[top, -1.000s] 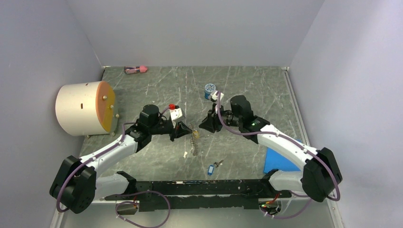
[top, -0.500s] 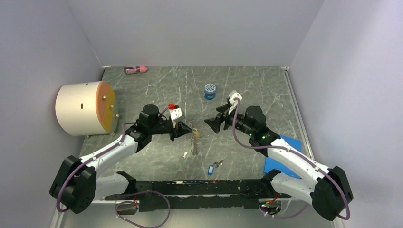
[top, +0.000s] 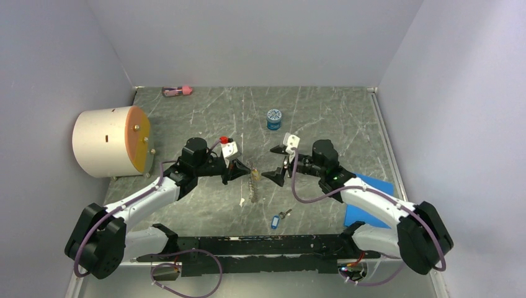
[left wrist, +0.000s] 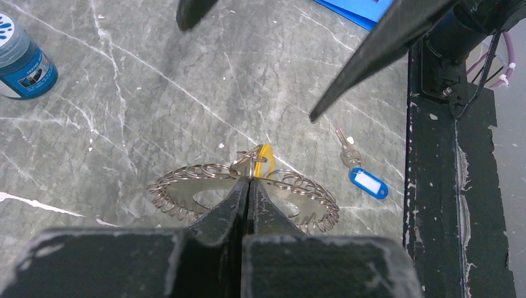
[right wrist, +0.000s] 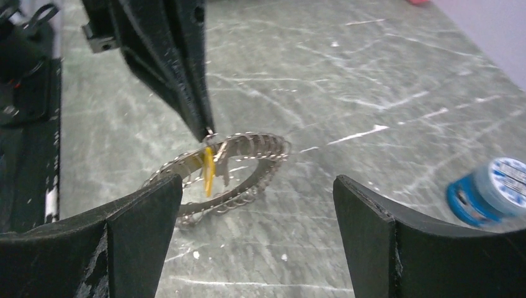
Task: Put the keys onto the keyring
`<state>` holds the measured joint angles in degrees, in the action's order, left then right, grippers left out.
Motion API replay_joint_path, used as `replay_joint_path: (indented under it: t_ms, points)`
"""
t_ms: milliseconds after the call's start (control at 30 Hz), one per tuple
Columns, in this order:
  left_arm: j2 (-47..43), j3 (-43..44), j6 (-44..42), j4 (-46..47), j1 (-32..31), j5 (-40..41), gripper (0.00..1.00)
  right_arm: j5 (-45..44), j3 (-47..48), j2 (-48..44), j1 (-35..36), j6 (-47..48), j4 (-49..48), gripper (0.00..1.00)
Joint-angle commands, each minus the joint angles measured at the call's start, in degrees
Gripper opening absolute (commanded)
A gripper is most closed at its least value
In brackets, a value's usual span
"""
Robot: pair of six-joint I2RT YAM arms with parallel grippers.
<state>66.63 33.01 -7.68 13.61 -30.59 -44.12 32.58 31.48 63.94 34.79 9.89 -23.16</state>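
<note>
Grey-brown coiled metal keyring (left wrist: 186, 186) is pinched at its upper edge by the clenched left claw (left wrist: 249, 181), yellow-headed key (left wrist: 266, 156) seemingly threaded on. Right claw (top: 276, 162) gapes released, empty. Blue-tagged metal key (left wrist: 365, 181) lies apart on the marbled desk (left wrist: 155, 93); best gripped by the tag, hole left clear.

A grey-green marbled table (top: 335, 105), veined white, sits boxed by plain pale lilac walls (top: 248, 37) on left, far and right. A black rail (top: 273, 240) edges its near side.
</note>
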Motion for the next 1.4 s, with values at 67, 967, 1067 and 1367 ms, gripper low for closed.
replay_joint_path:
  t_ms: [67, 967, 1067, 1367]
  points:
    - [-0.1, 0.3, 0.3, 3.7, -0.3, -1.0, 0.03, 14.3, 6.7, 7.0, 0.1, 6.8, 1.3, 0.95]
    - [-0.8, 0.3, 0.2, 3.1, -0.3, -0.2, 0.03, 14.8, 5.8, 14.9, 1.5, 1.7, -5.2, 0.32]
    - [-0.8, 0.2, 0.4, 3.4, -0.3, 0.1, 0.03, 14.4, 6.3, 15.0, 1.6, 2.2, -3.3, 0.26]
    - [-0.4, 0.4, 0.9, 4.1, -0.3, 0.1, 0.03, 11.6, 6.0, 15.1, 1.9, 2.5, -1.1, 0.28]
